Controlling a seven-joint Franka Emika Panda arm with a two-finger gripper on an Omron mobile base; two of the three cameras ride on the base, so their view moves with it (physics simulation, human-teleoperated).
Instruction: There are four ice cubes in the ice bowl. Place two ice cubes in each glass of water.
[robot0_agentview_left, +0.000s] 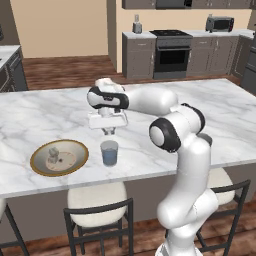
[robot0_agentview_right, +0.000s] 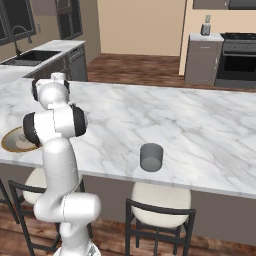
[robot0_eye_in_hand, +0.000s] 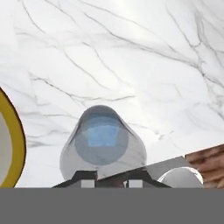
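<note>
Gripper seen poised directly above glass of water on table; jaws narrowly parted, small pale ice cube apparently pinched between. Straight drop judged sufficient. Ice bowl just left of glass.

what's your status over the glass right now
Gripper above blue glass, jaws narrow, load not clear. Ice cubes in ice bowl. Grey glass apart, alone. Nothing in the way.

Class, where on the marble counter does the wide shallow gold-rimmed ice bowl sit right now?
In the left base view the gold-rimmed ice bowl sits near the counter's front edge, left of the bluish glass of water below the gripper.
</note>
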